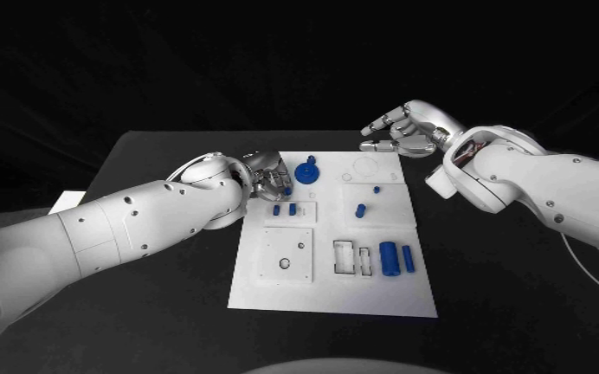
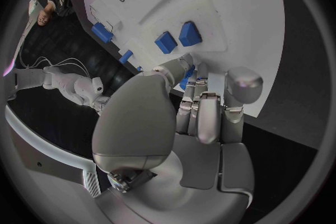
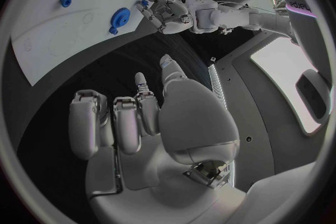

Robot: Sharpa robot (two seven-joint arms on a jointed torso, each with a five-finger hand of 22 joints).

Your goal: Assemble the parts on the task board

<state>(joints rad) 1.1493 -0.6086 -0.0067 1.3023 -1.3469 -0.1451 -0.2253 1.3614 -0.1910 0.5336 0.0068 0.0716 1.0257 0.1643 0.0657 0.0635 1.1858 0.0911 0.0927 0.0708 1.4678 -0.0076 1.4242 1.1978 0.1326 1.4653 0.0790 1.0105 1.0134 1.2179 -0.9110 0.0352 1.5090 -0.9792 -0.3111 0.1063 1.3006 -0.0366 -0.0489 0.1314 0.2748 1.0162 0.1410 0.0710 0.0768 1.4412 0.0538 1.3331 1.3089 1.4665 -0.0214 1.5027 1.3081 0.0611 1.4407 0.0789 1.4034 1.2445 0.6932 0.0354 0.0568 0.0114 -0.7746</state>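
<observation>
The white task board (image 1: pixel 331 292) lies in the middle of the table. My left hand (image 1: pixel 262 175) hovers at its far left corner, its fingers curled beside a blue gear (image 1: pixel 307 171). A small blue part (image 2: pixel 187 74) sits pinched between its thumb and fingers (image 2: pixel 210 106). Just on the near side of the fingertips stand two small blue blocks (image 1: pixel 286 209). My right hand (image 1: pixel 406 130) hangs above the board's far right corner, fingers apart and holding nothing. The right wrist view shows the left hand (image 3: pixel 171 14) next to the gear (image 3: pixel 120 15).
Toward the board's right half are a small blue peg (image 1: pixel 376 190) and a short blue cylinder (image 1: pixel 361 210). A thick cylinder (image 1: pixel 389 258) and a thinner one (image 1: pixel 408 258) lie nearer me. A white square plate (image 1: pixel 285 254) and rectangular slots (image 1: pixel 351 256) occupy the near half.
</observation>
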